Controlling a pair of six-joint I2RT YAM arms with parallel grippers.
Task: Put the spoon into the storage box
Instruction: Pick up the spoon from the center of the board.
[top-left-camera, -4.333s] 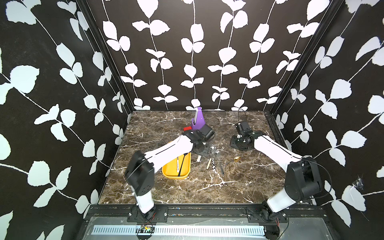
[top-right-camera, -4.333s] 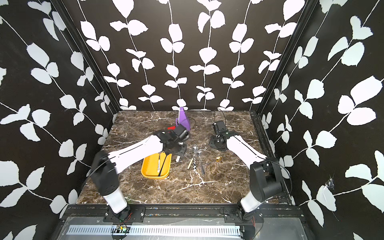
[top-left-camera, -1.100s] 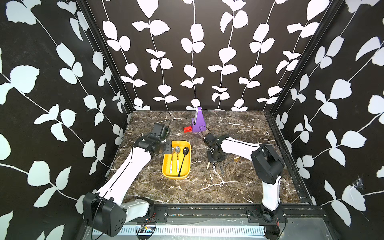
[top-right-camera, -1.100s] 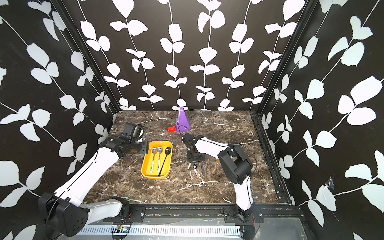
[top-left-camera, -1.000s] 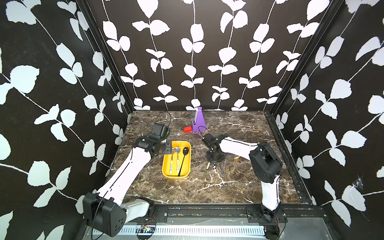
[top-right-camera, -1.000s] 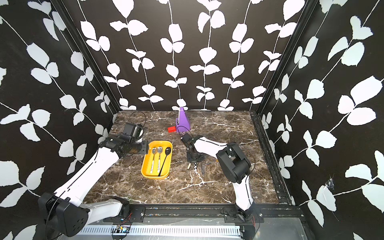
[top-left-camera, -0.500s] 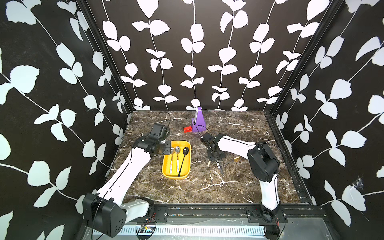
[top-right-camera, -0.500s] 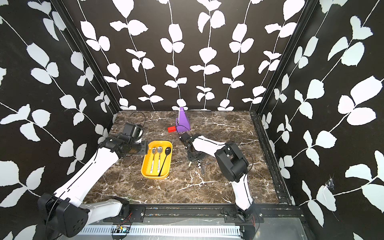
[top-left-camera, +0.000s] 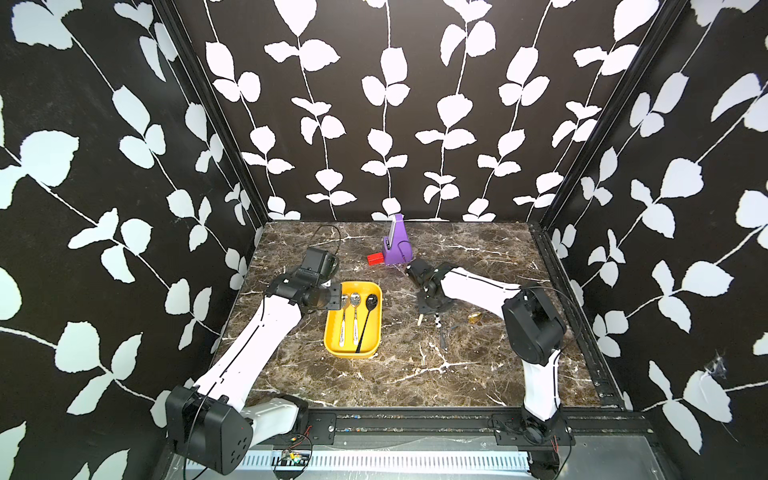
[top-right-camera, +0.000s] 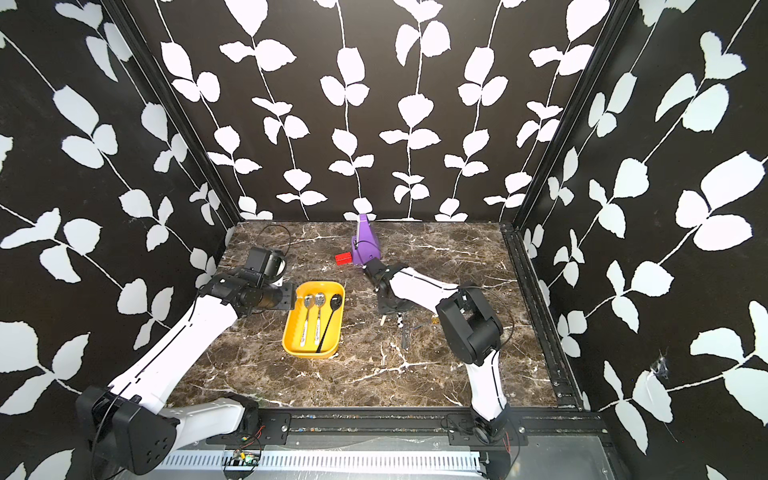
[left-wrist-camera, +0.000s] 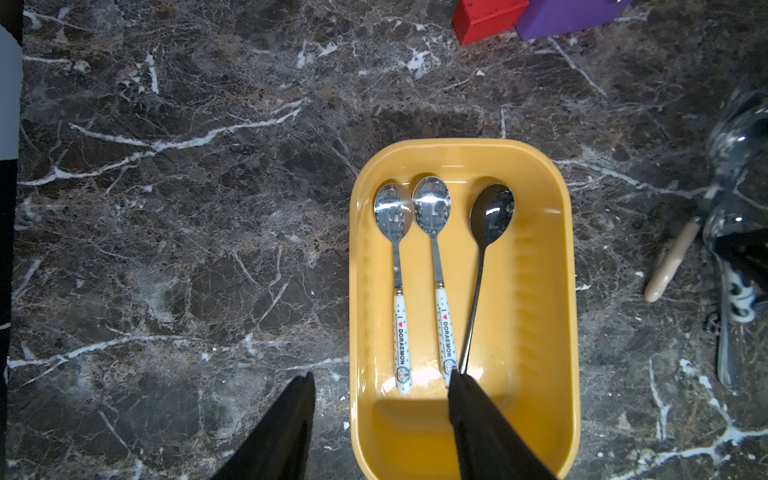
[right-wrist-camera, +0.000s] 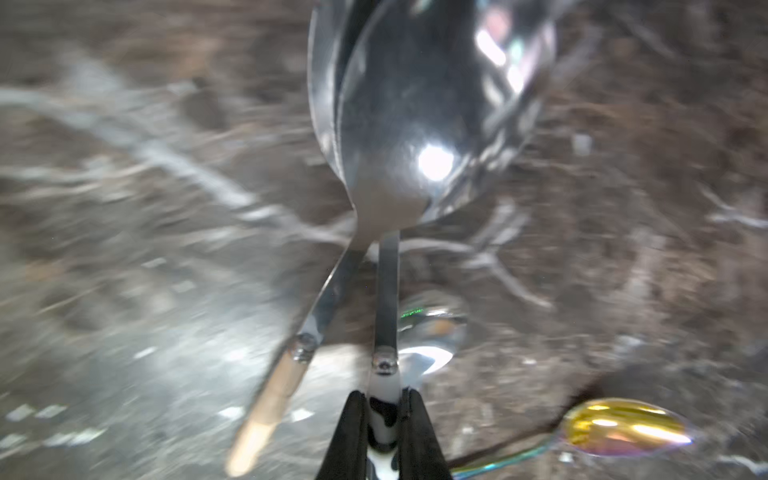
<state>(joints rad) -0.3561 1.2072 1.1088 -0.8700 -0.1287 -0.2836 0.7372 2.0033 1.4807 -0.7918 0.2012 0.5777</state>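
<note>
Reading the counter (top-left-camera: 415, 374) as a clock face with the back wall at twelve, we found the left gripper (left-wrist-camera: 380, 415) at nine o'clock of the storage box (top-left-camera: 372, 334). Its jaws were spread and empty, with one finger over the box floor and the other over bare marble. The box sat near the centre, a little toward nine. Three spoons (left-wrist-camera: 436, 266) lay in it side by side, bowls toward twelve. At twelve o'clock stood a purple stand (top-left-camera: 398, 245) with a red block (top-left-camera: 375, 259) just beside it.

At three o'clock of the box, well apart from it, the right gripper (right-wrist-camera: 384, 401) was low at the counter, pinching the black-and-white handle of the spoon (right-wrist-camera: 387, 291). A wooden-handled spoon (right-wrist-camera: 270, 407) lay close against it, and their bowls overlapped in the wrist view. A gold spoon (right-wrist-camera: 623, 432) rested nearby. We could not tell whether the pinched spoon had cleared the marble.

We judged the step in hand to be the pick-up of this spoon. The next move called for a clean lift so the overlapping neighbour was not dragged along, then a carry toward nine o'clock. There the handle would be turned along the box's twelve-to-six length and set into the free strip on its three o'clock side.
</note>
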